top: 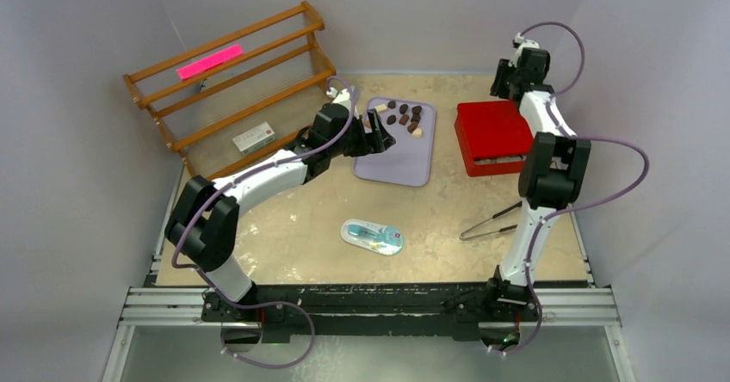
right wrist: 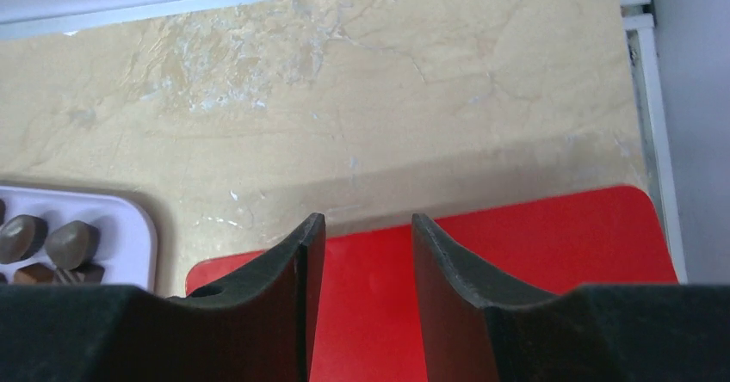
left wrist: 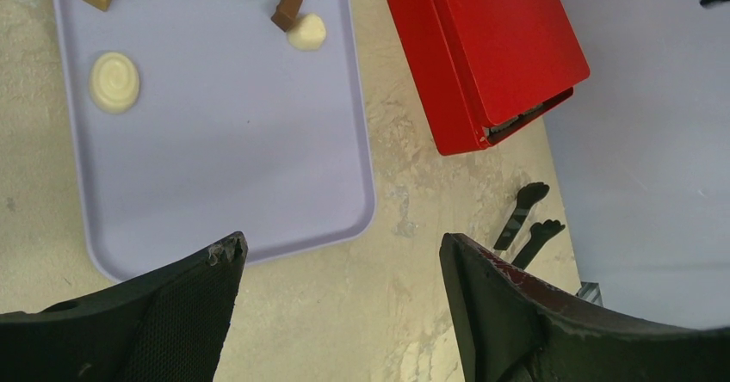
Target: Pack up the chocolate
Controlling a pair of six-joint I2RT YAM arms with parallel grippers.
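Several pieces of chocolate (top: 405,115), dark brown and pale cream, lie at the far end of a lavender tray (top: 393,163). The left wrist view shows a cream round piece (left wrist: 114,81) and brown blocks (left wrist: 290,6) on the tray (left wrist: 232,141). My left gripper (top: 386,134) hovers over the tray's left side, open, with nothing between its fingers (left wrist: 340,253). A red box (top: 493,137) sits to the right, its lid slightly ajar (left wrist: 491,46). My right gripper (top: 510,89) hangs above the box's far edge (right wrist: 534,253), jaws apart and empty (right wrist: 368,223).
Black tongs (top: 491,224) lie near the right arm's base. An oval blue-and-white packet (top: 372,236) rests at front centre. A wooden rack (top: 232,81) with a pink strip (top: 209,61) and a small box (top: 254,138) stands at the back left. Walls close in on both sides.
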